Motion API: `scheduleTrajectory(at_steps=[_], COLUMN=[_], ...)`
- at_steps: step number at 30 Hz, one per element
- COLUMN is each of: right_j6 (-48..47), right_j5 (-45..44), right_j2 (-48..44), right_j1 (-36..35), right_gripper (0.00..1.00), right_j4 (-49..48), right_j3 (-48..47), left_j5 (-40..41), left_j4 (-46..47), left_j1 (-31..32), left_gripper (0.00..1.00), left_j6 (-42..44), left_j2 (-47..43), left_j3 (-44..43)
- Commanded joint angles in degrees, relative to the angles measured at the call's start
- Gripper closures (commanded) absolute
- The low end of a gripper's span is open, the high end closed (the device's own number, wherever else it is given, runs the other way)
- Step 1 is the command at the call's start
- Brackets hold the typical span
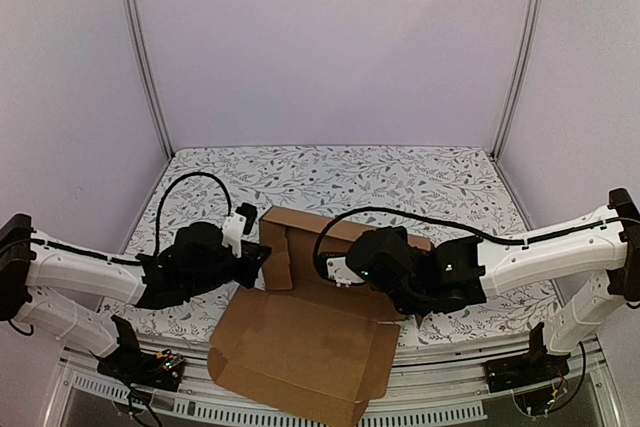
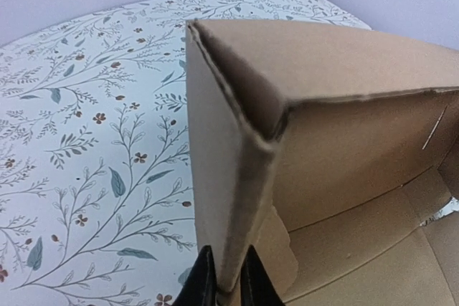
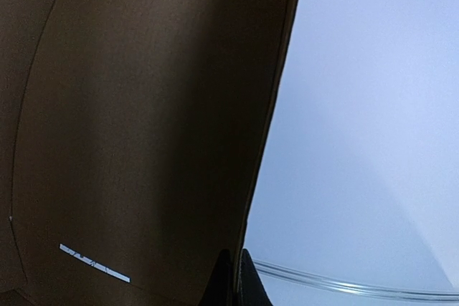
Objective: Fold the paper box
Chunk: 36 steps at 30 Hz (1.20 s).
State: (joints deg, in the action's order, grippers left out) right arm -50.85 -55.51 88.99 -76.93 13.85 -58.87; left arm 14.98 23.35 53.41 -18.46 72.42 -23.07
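The paper box is a brown cardboard sheet, partly raised, with its big lid flap lying toward the near table edge. My left gripper is shut on the box's left side wall; in the left wrist view the upright double wall runs down between the two black fingertips. My right gripper is shut on the thin top edge of the back wall, whose dark inner face fills the right wrist view; the fingertips pinch that edge.
The table wears a floral cloth. White walls and two metal posts close in the back and sides. A loose black cable arcs over the left arm. A slot shows light through the back wall.
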Motion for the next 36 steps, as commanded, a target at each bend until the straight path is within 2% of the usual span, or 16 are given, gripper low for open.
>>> scheduleTrajectory(at_steps=[1, 3, 6, 11, 15, 21, 29, 36], right_j6=[-0.33, -0.22, -0.08, 0.55, 1.13, 2.17, 3.67, 4.34], right_j5=[4.71, 4.70, 4.78, 5.06, 5.09, 5.34, 6.73, 6.97], right_j2=[0.48, 0.53, 0.70, 1.15, 1.67, 2.26, 0.41, -0.16], right_j1=[-2.02, -2.16, -2.18, -2.18, -2.17, -2.17, -2.08, -2.04], right_gripper=[1.00, 1.00, 1.00, 1.00, 1.00, 1.00, 1.00, 1.00], right_j4=[2.76, 2.72, 2.72, 2.76, 2.81, 2.84, 3.32, 4.36], right_j3=[-0.87, -0.97, -1.23, -1.50, -1.42, -1.77, -1.20, -0.96], left_j5=[1.19, 1.06, 0.65, -0.24, -0.09, 2.10, 1.68, 1.49], left_j4=[1.44, 1.58, 1.56, 1.06, 0.33, 0.17, 5.67, 10.87], left_j1=[0.93, 1.08, 1.28, 1.46, 1.69, 1.88, 1.92, 1.82], left_gripper=[0.94, 0.98, 0.97, 0.76, 0.68, 0.62, 0.51, 0.50], left_j6=[0.70, 0.83, 1.01, 0.94, -0.19, -1.68, -1.07, -0.91], left_j2=[1.24, 1.23, 1.35, 1.81, 2.82, 5.38, 6.57, 12.02], left_j3=[-1.57, -1.76, -2.31, -3.18, -3.20, -3.04, 0.80, 1.42])
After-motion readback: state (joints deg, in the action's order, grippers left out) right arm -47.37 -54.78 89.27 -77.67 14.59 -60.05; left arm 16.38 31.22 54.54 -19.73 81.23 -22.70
